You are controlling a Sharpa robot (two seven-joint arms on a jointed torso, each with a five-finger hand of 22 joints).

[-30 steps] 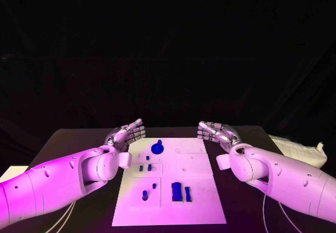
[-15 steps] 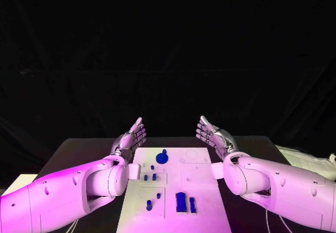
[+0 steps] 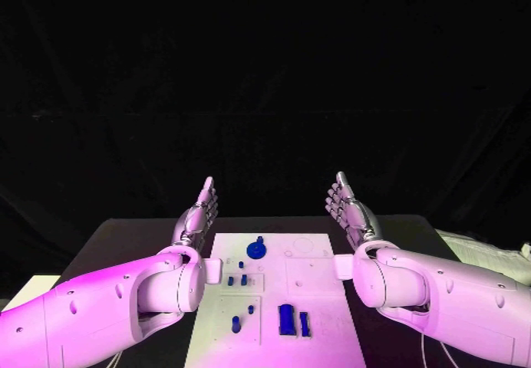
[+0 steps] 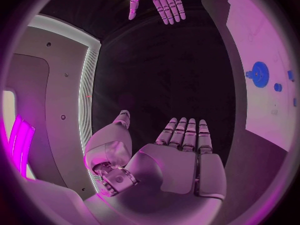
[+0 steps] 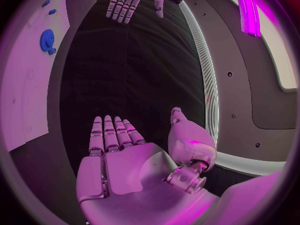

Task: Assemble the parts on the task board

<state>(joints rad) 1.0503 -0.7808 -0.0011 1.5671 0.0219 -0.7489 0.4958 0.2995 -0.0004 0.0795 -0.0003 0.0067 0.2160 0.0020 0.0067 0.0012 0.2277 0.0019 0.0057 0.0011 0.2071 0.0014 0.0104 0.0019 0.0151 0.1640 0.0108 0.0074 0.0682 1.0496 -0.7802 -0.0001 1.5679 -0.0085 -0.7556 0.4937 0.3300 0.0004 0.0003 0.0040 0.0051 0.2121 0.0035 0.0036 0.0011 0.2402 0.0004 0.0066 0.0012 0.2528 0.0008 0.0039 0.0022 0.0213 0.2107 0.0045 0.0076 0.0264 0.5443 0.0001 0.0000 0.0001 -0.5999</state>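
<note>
While both flat, empty hands, left hand (image 3: 197,217) and right hand (image 3: 351,211), hover raised, the task board (image 3: 315,280) lies between them

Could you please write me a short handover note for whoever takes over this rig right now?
Left hand: open, fingers straight, raised above the table, holding nothing.
Right hand: the same, on the other side of the task board.
Parts: the blue gear sits at the board's far end; small blue pegs and two upright blue blocks are nearer the robot.
Done: no part is in hand. Left: apparently the whole assembly.
</note>
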